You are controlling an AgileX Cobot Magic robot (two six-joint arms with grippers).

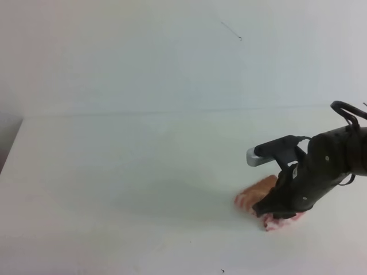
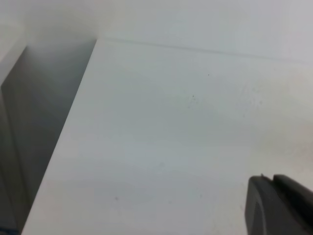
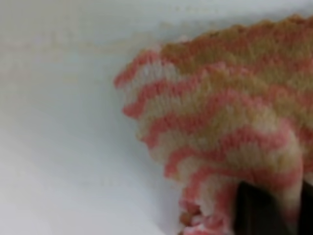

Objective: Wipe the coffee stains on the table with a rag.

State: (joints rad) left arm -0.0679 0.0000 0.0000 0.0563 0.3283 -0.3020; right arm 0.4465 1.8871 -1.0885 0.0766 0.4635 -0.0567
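The rag [image 1: 258, 193], pink-red and white wavy stripes with a brownish corner, lies on the white table [image 1: 143, 172] at the lower right. My right gripper [image 1: 276, 211] presses down on it from above and covers its right half. In the right wrist view the rag [image 3: 220, 107] fills the right part of the frame, and cloth is bunched between the two dark fingers [image 3: 254, 213] at the bottom edge. The coffee stains do not show as a blot; only a few tiny specks [image 2: 193, 98] dot the table. Of my left gripper, just a dark finger part [image 2: 276, 208] is visible.
The pale wall [image 1: 172, 57] behind the table carries a thin dark hairline scratch [image 1: 232, 30]. The table's left edge [image 2: 73, 127] drops off to a grey gap. A tiny dark speck [image 1: 222, 270] sits near the front edge.
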